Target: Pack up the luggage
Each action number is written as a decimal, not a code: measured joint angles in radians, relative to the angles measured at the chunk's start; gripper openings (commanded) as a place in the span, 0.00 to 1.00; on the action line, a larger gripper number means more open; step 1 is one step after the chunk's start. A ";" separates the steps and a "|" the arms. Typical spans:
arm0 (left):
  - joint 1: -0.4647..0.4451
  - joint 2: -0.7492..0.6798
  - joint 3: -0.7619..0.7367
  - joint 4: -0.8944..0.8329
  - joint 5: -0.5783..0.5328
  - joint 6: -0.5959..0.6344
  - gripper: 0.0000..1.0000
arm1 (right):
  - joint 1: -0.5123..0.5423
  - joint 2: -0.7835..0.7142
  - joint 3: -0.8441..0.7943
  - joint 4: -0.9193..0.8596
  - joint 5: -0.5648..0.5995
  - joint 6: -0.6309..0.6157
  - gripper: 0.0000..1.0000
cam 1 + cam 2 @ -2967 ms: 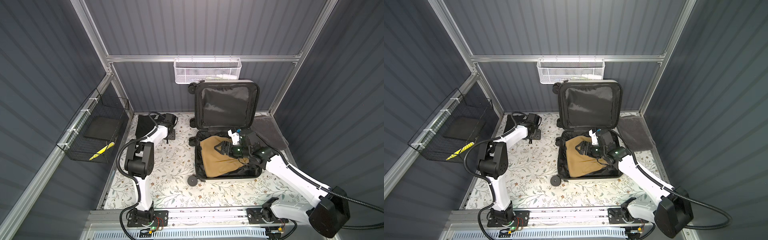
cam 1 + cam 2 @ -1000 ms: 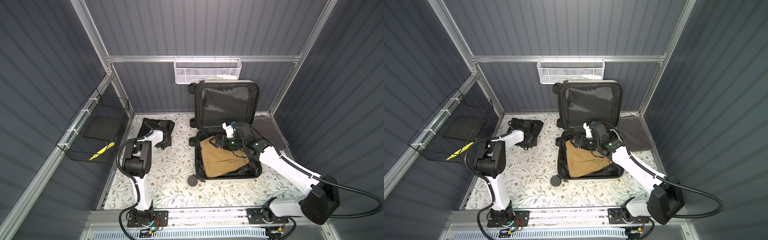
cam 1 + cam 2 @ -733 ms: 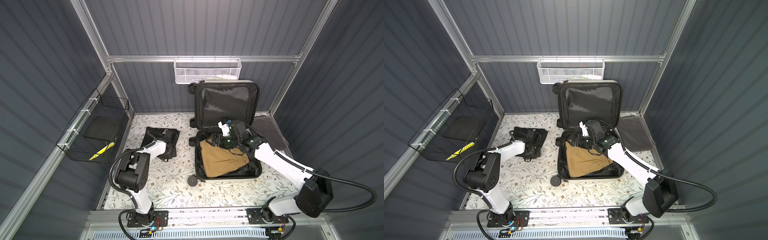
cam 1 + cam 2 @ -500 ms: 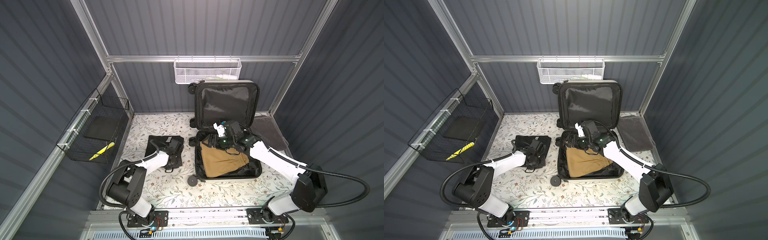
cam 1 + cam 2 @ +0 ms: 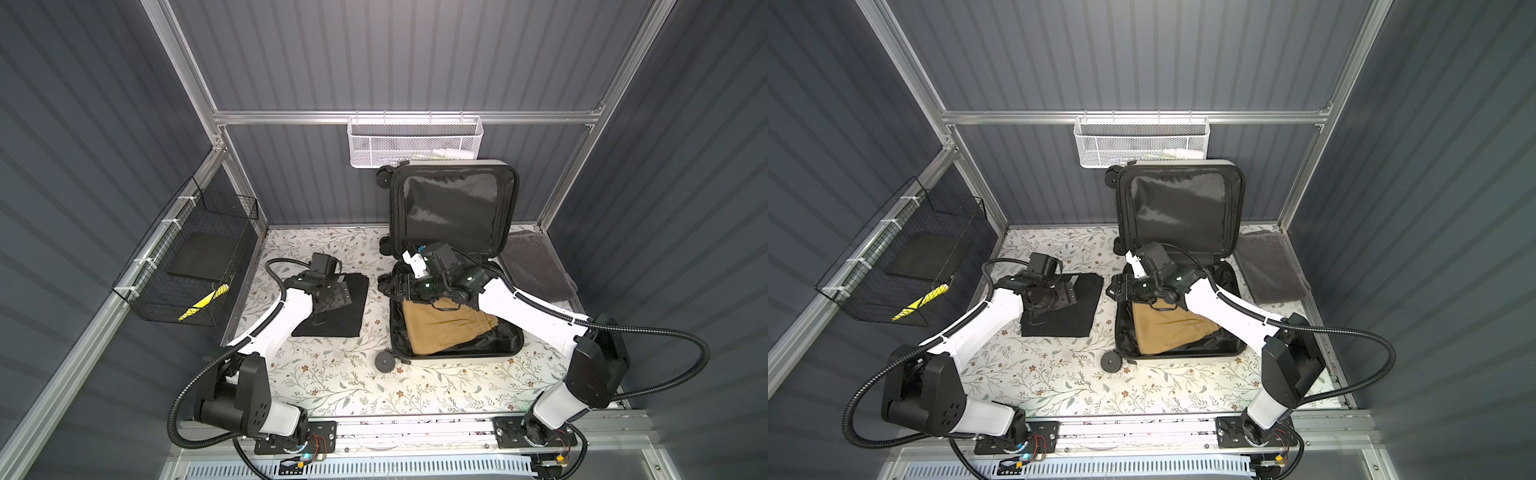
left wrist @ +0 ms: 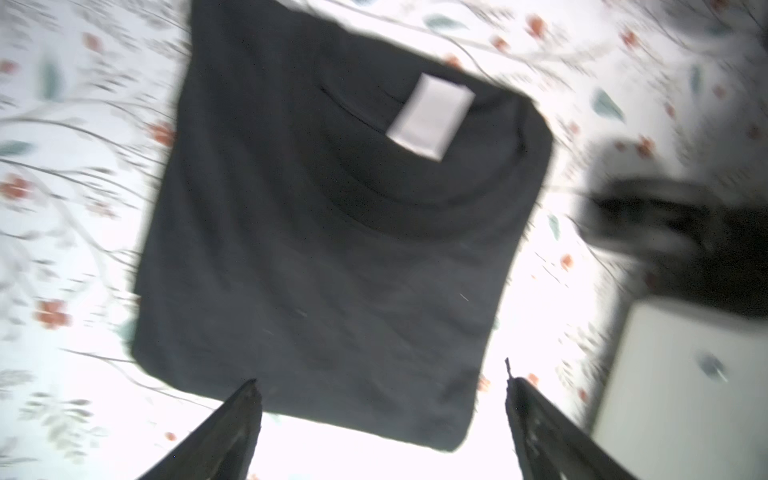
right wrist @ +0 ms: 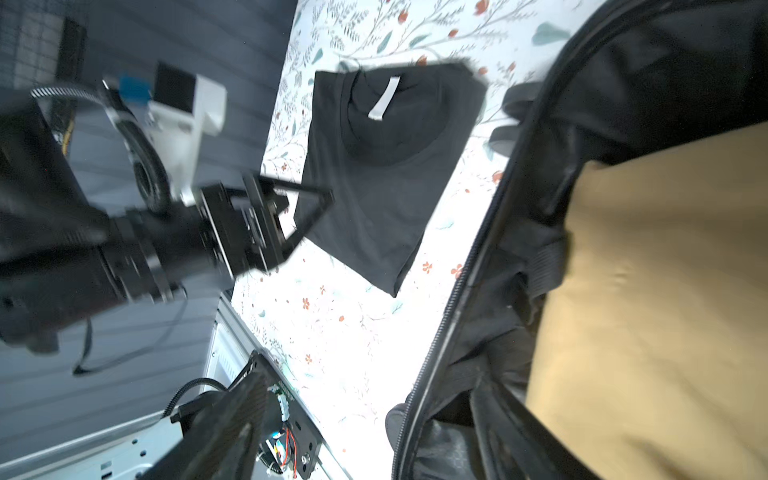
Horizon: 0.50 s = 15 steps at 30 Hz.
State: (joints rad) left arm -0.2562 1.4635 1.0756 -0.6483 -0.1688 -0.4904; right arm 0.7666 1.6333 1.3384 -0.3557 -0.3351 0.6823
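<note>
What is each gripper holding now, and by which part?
Nothing. The left gripper is open above the folded black shirt; the right gripper is open, empty, at the suitcase edge.

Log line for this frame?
left pincer: open over shirt | right pincer: open over luggage rim | luggage: open, tan garment inside | shirt: on table, unpacked
</note>
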 measured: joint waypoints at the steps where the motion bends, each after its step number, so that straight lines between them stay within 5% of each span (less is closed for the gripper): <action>1: 0.017 0.020 0.015 -0.006 -0.005 0.018 0.93 | 0.012 0.008 0.002 -0.001 0.006 0.005 0.79; 15: 0.101 0.304 0.226 0.009 -0.107 0.190 0.92 | 0.178 0.144 0.063 -0.013 0.082 0.105 0.75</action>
State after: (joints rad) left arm -0.1555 1.7676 1.3014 -0.6395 -0.2760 -0.3000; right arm 0.9447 1.7771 1.4017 -0.3691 -0.2531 0.7868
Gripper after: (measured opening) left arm 0.926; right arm 0.762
